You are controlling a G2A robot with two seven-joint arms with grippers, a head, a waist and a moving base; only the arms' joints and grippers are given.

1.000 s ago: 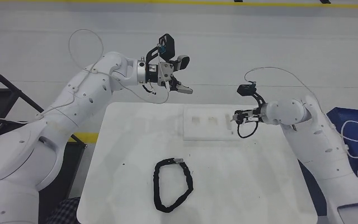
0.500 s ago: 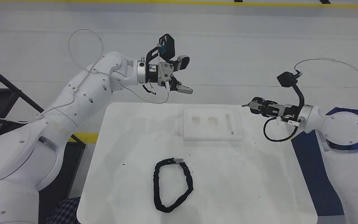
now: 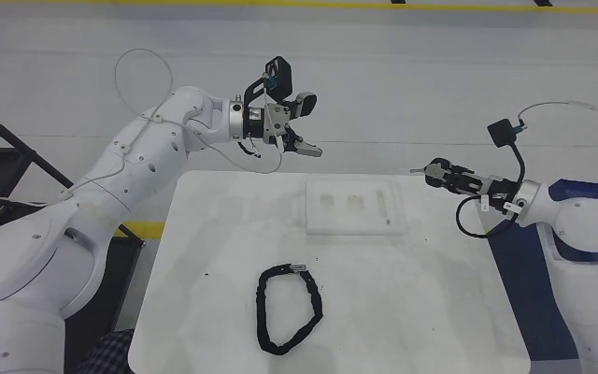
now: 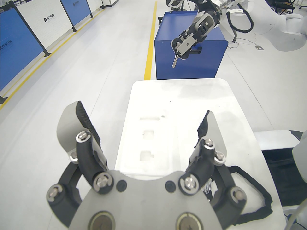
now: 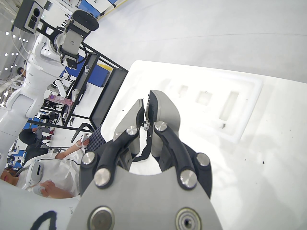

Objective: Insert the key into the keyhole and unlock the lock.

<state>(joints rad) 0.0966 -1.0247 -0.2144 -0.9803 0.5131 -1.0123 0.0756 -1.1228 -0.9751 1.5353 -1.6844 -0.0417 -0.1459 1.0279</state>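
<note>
R gripper [image 5: 145,104] pinching key [image 4: 174,61] | L gripper [image 4: 142,112] wide apart, empty

The top view looks down from above the arms on the whole table [image 3: 420,309], from well off. Each wrist view sits close behind its own fingers. The one behind the left gripper [image 4: 143,111] faces across the table toward the right gripper [image 4: 180,50] and its key [image 4: 175,61]. The other faces back. All 3 share the white tray [image 3: 318,224].

The right arm [image 3: 505,196] has swung off the white tray [image 3: 355,224] toward the frame's right edge, lifting the key [image 4: 175,60] in its jaws.
</note>
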